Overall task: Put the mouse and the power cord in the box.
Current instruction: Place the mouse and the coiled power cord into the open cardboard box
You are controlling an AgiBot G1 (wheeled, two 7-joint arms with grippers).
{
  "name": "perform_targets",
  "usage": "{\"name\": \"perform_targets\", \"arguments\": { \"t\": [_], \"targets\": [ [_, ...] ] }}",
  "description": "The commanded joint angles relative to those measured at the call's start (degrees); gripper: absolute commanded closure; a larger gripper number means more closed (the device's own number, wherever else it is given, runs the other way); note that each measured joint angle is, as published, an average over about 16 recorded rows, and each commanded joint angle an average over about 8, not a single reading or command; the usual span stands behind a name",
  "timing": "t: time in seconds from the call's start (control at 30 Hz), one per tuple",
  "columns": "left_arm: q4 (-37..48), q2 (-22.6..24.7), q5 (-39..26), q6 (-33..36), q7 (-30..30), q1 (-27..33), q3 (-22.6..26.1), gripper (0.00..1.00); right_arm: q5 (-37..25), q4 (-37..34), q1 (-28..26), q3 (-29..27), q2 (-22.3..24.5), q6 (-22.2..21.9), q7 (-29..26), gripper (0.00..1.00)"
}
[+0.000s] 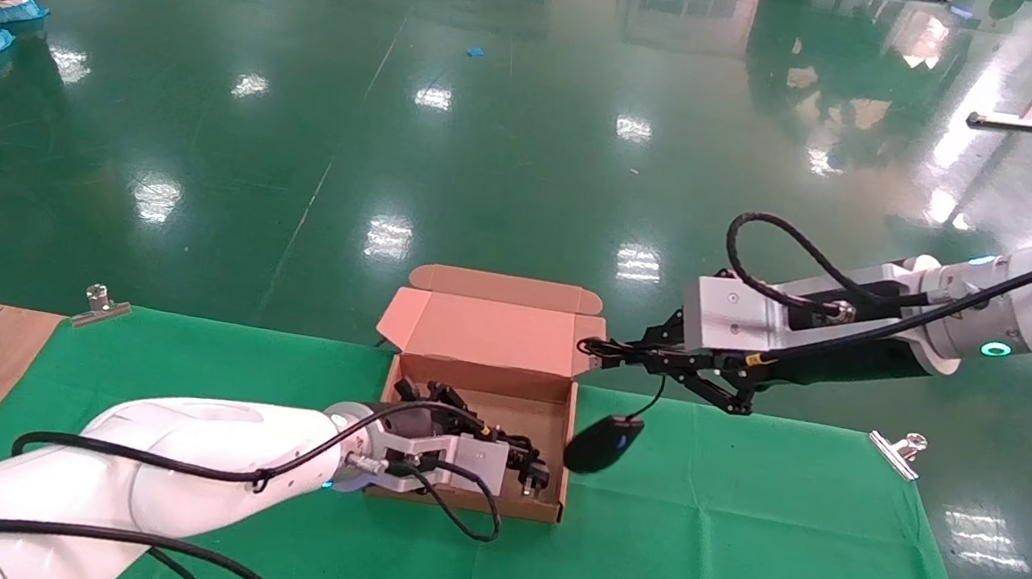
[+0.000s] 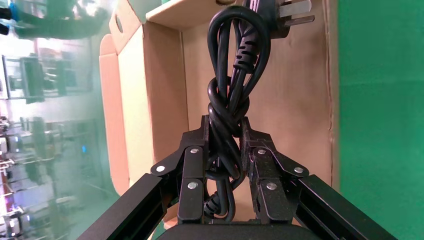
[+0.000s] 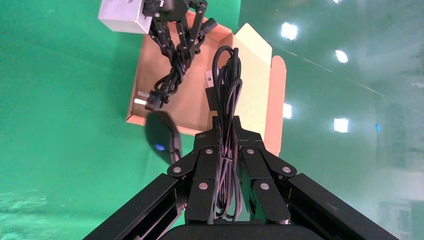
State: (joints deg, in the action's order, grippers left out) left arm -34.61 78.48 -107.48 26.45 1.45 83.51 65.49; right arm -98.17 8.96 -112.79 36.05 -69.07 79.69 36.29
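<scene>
**Cord held inside the box, mouse dangling at its right wall**

Cord, knotted into a long bundle, is pinched between the fingers of the left gripper, which reaches into the open box from the near-left side. In the head view the bundle's long axis runs roughly left to right across the box floor, in line with the gripper, and the pronged plug points toward the box's front wall, near the front right corner. The left wrist view shows the plug's flat prongs at the far end of the bundle, close to the cardboard wall; whether the plug touches the floor cannot be told.

The right gripper is raised just beyond the box's far right corner, beside the upright lid. Its fingers are pressed together on the mouse's thin cable, which is folded into a long hank lined up with the gripper and ends in a USB plug. The mouse hangs below on a short free length of cable, just outside the right wall, over the green cloth. Its long axis slants, narrow end up toward the gripper, and a small blue spot shows on its back. Whether it touches the wall or the cloth cannot be told.
</scene>
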Motion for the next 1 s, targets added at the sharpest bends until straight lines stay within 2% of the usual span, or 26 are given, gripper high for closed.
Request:
{"name": "perform_targets", "arguments": {
  "t": [0.03,0.1,0.17,0.37,0.43,1.0],
  "targets": [
    [0.1,0.0,1.0,-0.3,-1.3,0.1,1.3,1.0,0.0,0.0,0.1,0.0,0.2,0.0,0.0,1.0],
    [0.2,0.0,2.0,-1.0,-1.6,0.4,2.2,1.0,0.1,0.1,0.4,0.0,0.2,0.0,0.1,1.0],
    [0.3,0.0,2.8,-1.5,-1.7,0.7,3.2,0.92,0.1,0.1,0.6,-0.1,0.2,0.1,0.3,1.0],
    [0.6,-0.1,5.2,-2.1,-0.4,1.3,6.1,0.17,0.3,0.1,1.2,-0.2,0.4,0.2,0.6,1.0],
    [0.7,-0.1,6.3,-2.1,0.1,1.5,6.8,0.0,0.3,0.1,1.3,-0.2,0.5,0.3,0.6,1.0],
    [2.0,-0.1,13.6,-3.1,3.3,2.7,11.1,0.0,0.7,0.2,1.3,-0.4,0.1,0.9,0.3,1.0]
  ]
}}
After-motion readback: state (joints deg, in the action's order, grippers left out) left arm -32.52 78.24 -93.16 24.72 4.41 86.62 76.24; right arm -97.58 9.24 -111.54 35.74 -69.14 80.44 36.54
